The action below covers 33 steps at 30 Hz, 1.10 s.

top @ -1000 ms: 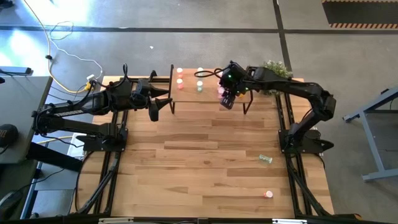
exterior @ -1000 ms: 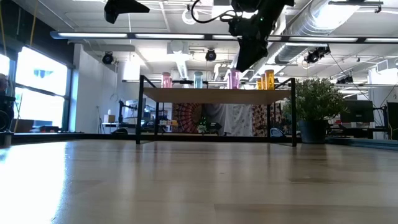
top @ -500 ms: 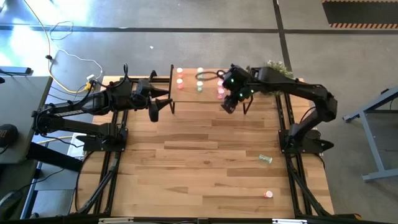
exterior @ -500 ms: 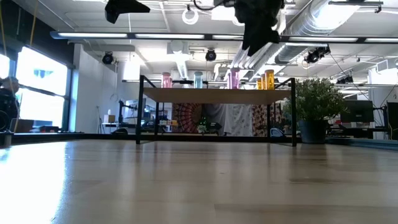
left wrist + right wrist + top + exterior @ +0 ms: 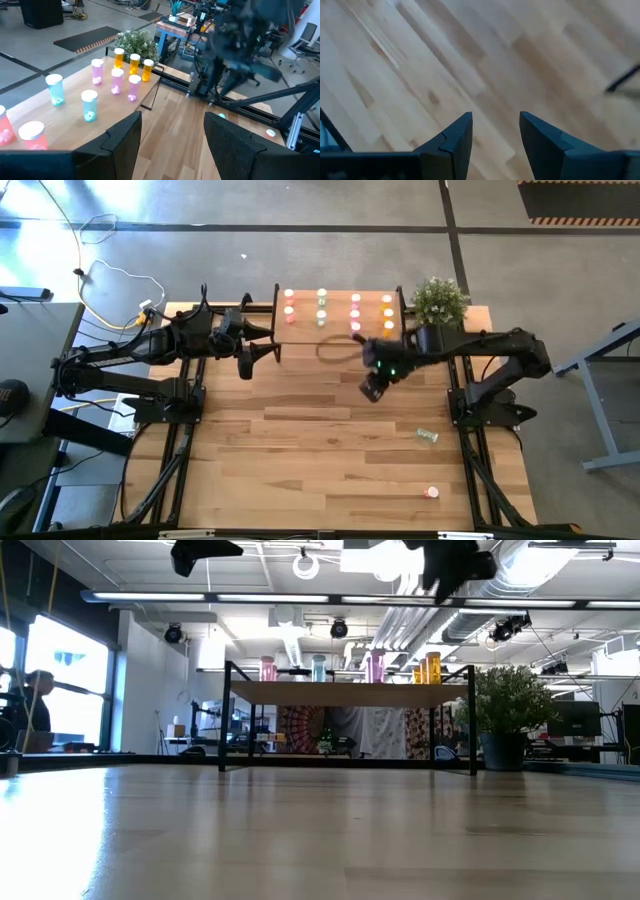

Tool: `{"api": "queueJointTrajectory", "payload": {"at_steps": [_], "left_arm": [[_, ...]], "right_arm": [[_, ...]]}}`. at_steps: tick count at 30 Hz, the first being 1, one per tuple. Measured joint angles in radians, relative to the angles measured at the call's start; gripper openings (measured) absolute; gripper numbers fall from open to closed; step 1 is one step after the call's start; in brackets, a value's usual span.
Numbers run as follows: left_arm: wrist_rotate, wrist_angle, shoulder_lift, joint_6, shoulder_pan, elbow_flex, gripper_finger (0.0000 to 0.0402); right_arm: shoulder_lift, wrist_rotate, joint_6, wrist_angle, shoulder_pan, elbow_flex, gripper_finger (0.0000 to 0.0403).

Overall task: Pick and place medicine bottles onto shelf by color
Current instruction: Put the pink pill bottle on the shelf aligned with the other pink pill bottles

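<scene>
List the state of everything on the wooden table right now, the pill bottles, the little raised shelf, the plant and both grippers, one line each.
Small raised light-wood shelf: upright, carrying rows of bottles.
Bottles on the shelf: standing upright, caps on, grouped by colour.
Green bottle on the table: lying on its side.
Red bottle on the table: near the front edge, not yet shelved.
Potted plant: upright beside the shelf.
Left gripper: open, empty.
Right gripper: open, empty, above bare table.

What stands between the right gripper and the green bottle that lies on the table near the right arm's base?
Nothing visible does. The right gripper hangs open over bare planks, and only the wooden tabletop lies between it and the small green medicine bottle.
</scene>
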<state>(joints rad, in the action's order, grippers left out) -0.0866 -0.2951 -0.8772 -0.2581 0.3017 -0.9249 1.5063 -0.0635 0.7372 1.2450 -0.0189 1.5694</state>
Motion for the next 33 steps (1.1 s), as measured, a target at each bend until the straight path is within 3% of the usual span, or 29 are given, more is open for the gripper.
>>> {"api": "queueJointTrajectory", "payload": {"at_steps": [13,23,33], "left_arm": [[0.058,-0.020,0.001,0.042,-0.001,0.000,0.0204],[0.057,-0.030,0.001,0.003,-0.002,0.000,0.0204],[0.057,-0.030,0.001,-0.070,-0.003,0.000,0.0204]], "right_arm": [[-0.041,0.031,0.401,0.057,-0.299,-0.165,0.0154],[-0.187,0.055,0.654,0.009,-0.537,-0.331,0.0154],[-0.230,0.075,0.699,-0.016,-0.747,-0.391,0.0154]]}}
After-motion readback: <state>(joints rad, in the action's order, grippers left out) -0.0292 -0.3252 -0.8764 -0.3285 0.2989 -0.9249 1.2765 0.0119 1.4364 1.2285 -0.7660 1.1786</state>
